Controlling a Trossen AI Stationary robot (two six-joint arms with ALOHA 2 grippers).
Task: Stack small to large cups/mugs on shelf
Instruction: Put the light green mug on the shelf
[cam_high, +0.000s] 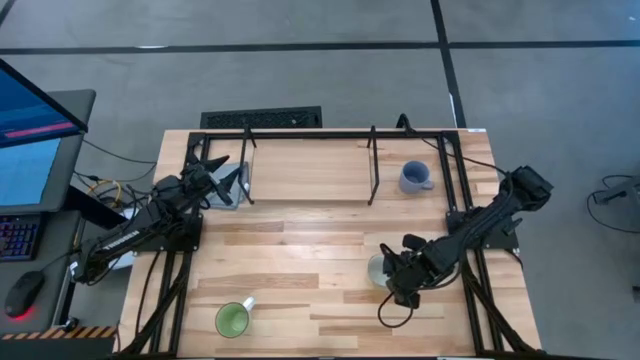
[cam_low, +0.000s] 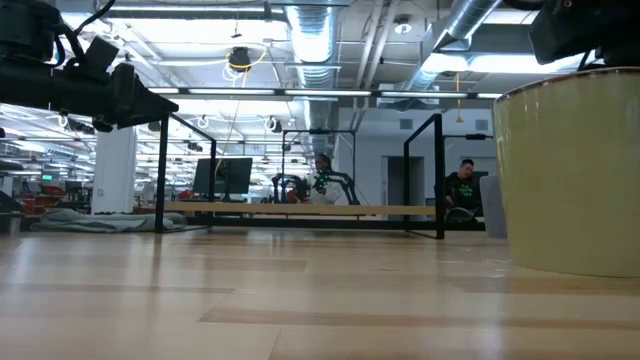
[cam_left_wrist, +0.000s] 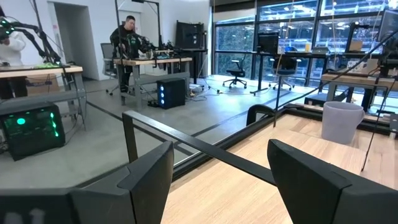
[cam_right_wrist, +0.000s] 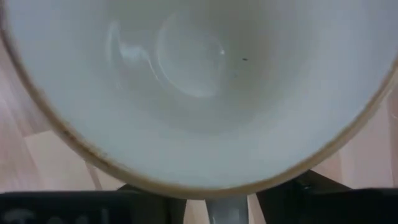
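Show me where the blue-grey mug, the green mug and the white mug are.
blue-grey mug (cam_high: 412, 177): high view, on its body, standing on the shelf.
green mug (cam_high: 232, 320): high view, inside the cup.
white mug (cam_right_wrist: 186, 81): right wrist view, on its inner bottom.

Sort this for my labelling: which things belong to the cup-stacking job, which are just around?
Job: blue-grey mug on the shelf; white mug at the right gripper; green mug.
Around: keyboard, monitor.
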